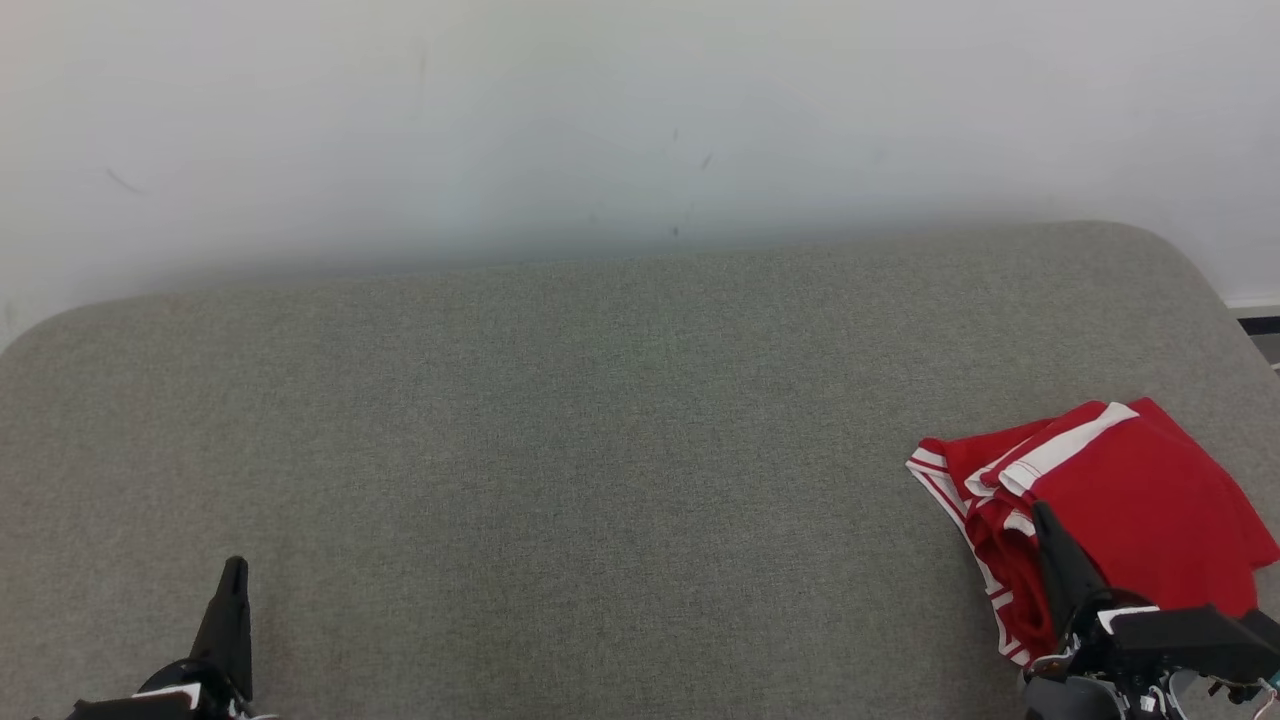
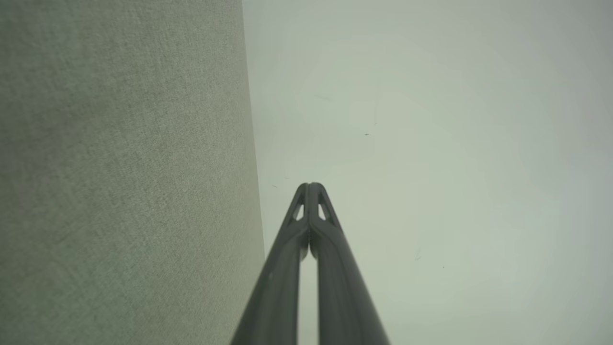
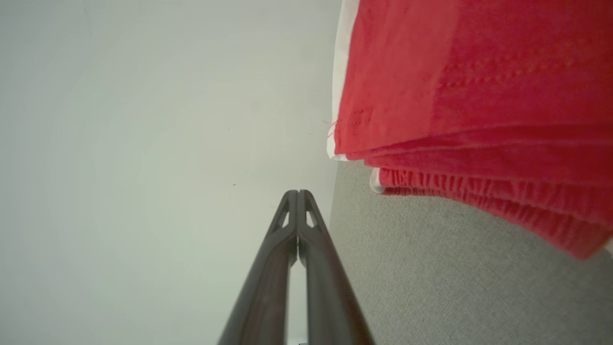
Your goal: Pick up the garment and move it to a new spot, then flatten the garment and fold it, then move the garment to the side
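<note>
- The garment (image 1: 1130, 500), red with white stripes, lies folded in layers at the right edge of the grey padded surface (image 1: 600, 420), toward the near right corner.
- Right gripper (image 1: 1042, 512): its 2 fingers are pressed together with nothing between them. The tip sits over the garment's near left part.
- Left gripper (image 1: 235, 568): its 2 fingers are pressed together and empty, near the near left corner, well apart from the garment.
- A pale wall (image 1: 600, 120) stands behind the far edge.
</note>
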Tool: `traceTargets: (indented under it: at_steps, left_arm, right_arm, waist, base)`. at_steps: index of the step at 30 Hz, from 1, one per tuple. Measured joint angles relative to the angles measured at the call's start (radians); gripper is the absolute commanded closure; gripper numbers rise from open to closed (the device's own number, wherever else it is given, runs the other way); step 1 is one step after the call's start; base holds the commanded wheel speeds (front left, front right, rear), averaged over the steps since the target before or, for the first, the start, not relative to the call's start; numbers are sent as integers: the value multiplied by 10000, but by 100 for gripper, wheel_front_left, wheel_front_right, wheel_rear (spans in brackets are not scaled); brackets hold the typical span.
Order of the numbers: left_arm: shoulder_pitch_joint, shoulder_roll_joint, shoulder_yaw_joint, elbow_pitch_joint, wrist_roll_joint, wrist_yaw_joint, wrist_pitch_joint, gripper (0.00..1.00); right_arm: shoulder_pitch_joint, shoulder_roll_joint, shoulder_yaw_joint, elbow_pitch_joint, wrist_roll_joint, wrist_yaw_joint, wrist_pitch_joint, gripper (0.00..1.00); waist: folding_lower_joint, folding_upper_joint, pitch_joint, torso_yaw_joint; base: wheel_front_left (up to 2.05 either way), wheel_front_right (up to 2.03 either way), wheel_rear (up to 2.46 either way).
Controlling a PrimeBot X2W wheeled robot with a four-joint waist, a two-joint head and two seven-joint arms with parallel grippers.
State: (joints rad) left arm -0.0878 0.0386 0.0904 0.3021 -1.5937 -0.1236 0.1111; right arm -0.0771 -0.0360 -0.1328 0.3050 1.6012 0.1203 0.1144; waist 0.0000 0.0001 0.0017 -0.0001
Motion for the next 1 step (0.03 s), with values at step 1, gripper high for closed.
traceTargets:
  at_steps: [1]
  left_arm:
    - [0,-2,0,0,0,0,0,100]
  right_arm:
    - [-1,-2,0,0,2,0,0,100]
  waist:
    - [0,0,0,0]
  base:
    - [0,0,0]
